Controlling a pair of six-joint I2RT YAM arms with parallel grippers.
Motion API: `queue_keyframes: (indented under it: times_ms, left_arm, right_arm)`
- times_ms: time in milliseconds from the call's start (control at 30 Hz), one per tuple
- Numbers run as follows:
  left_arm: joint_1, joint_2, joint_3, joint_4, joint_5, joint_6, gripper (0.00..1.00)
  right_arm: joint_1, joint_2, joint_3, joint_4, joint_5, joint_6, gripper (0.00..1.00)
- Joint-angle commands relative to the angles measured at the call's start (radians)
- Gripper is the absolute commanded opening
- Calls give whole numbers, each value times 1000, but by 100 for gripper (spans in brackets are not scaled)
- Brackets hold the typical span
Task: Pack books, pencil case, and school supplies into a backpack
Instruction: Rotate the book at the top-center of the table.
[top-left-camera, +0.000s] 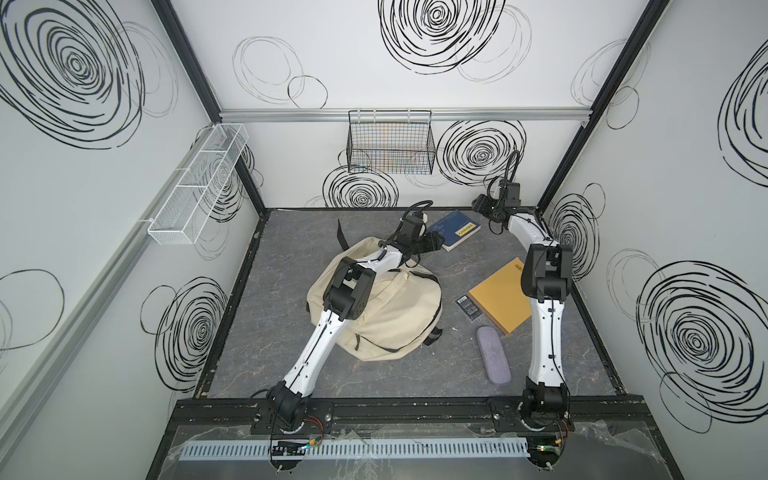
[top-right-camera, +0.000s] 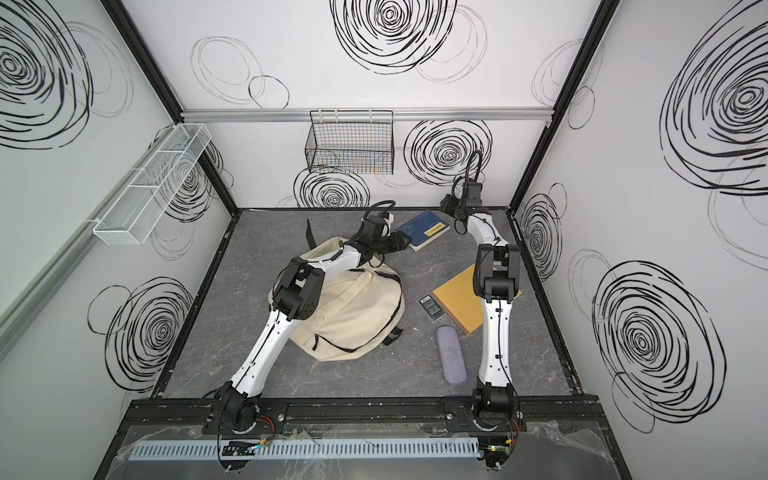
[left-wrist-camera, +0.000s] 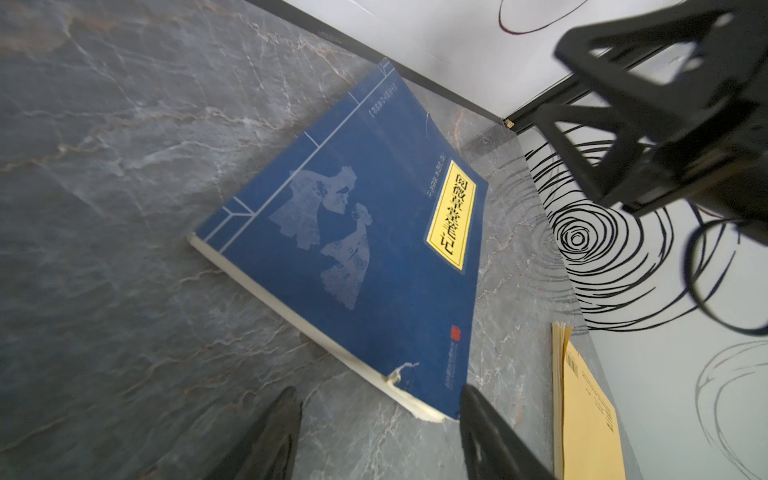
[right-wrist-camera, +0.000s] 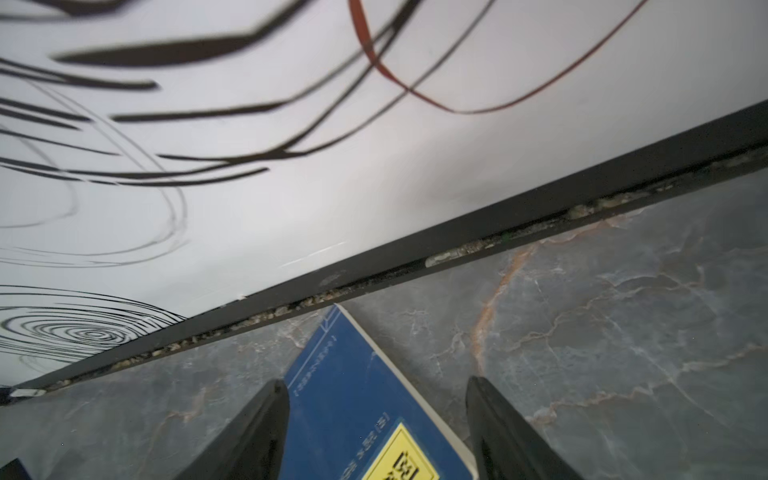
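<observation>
While the blue book (top-left-camera: 457, 226) is lying at upper centre, left jaws and right jaws are standing open, empty.

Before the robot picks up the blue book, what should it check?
1. Left gripper open: ok, jaws apart at the torn corner of the blue book.
2. Right gripper open: ok, jaws apart, aimed at the book.
3. Book lying flat, nothing on it: ok.
4. Backpack mouth open: cannot tell, the left arm hides it.
5. Grippers apart from each other: ok.
</observation>
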Motion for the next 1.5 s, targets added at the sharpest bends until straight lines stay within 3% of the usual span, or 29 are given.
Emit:
queue_keyframes:
  times_ms: [0, 133, 300, 533, 733, 867, 1100, 1167, 1233, 1467]
  left_arm:
    - [0, -12, 23, 6, 10, 6, 65]
    - [0, -6, 26, 2, 5, 10, 65]
    - [2, -11, 26, -24, -13, 24, 66]
    - [0, -62, -26, -60, -52, 65, 66]
    - [7, -123, -114, -62, -74, 104, 65]
    - [16, -155, -167, -62, -92, 138, 65]
    - [21, -160, -185, -75, -76, 170, 64]
    - [22, -162, -188, -68, -63, 171, 65]
    - [26, -168, -188, -53, -42, 164, 65]
    - [33, -210, -183, -21, -25, 164, 66]
  right_arm:
    - [-11, 76, 65, -32, -68, -42, 72]
    - [-4, 138, 115, -65, -190, -44, 71]
    - [6, 126, 62, -126, -360, -50, 69]
    - [9, -66, -215, -86, -540, -47, 62]
    - [-3, -239, -501, 131, -660, 53, 50]
    - [-28, -278, -597, 264, -749, 152, 43]
    - [-45, -237, -577, 249, -763, 182, 43]
    - [-48, -233, -572, 247, -765, 189, 31]
    - [-51, -236, -566, 234, -772, 191, 25]
    - [-53, -283, -616, 277, -821, 237, 21]
